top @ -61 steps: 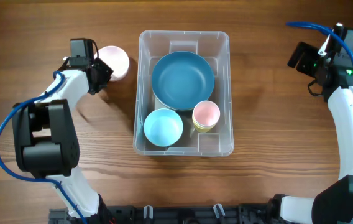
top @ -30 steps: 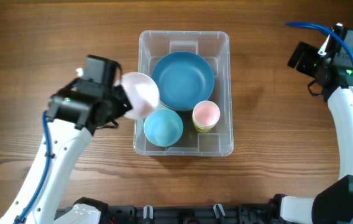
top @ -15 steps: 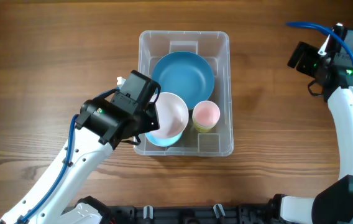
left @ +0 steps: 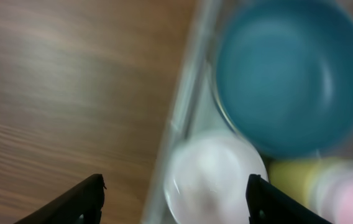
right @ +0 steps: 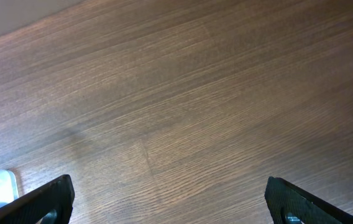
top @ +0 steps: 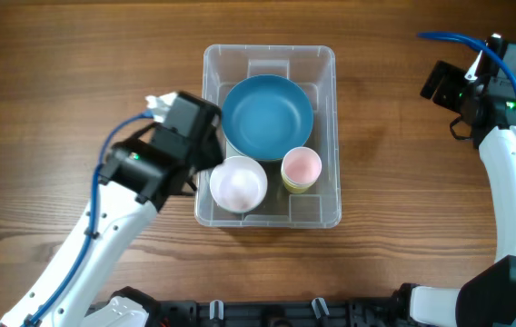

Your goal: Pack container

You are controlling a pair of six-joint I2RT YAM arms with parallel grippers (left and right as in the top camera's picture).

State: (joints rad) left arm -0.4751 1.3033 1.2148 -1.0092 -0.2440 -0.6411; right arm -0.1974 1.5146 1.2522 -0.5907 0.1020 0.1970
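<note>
The clear container [top: 270, 51] stands mid-table. Inside it are a large blue bowl [top: 267, 113], a pale pink bowl [top: 238, 183] sitting in the near left corner, and a pink cup [top: 301, 167] stacked in a yellow one. My left gripper [top: 207, 154] hovers at the container's left wall, open. In the left wrist view its fingers [left: 89, 198] stand wide apart above the pink bowl [left: 217, 177], not touching it, with the blue bowl [left: 291, 74] beyond. My right gripper [top: 462, 91] is far right, open over bare wood [right: 176, 124].
Wooden tabletop [top: 76, 54] lies on both sides of the container. The container's left wall [left: 183, 106] runs just under my left gripper. The arms' bases sit at the near table edge.
My left arm carried the pink bowl from the table into the container, set it onto the light blue bowl, opened, and drew back left. The right arm stayed still.
</note>
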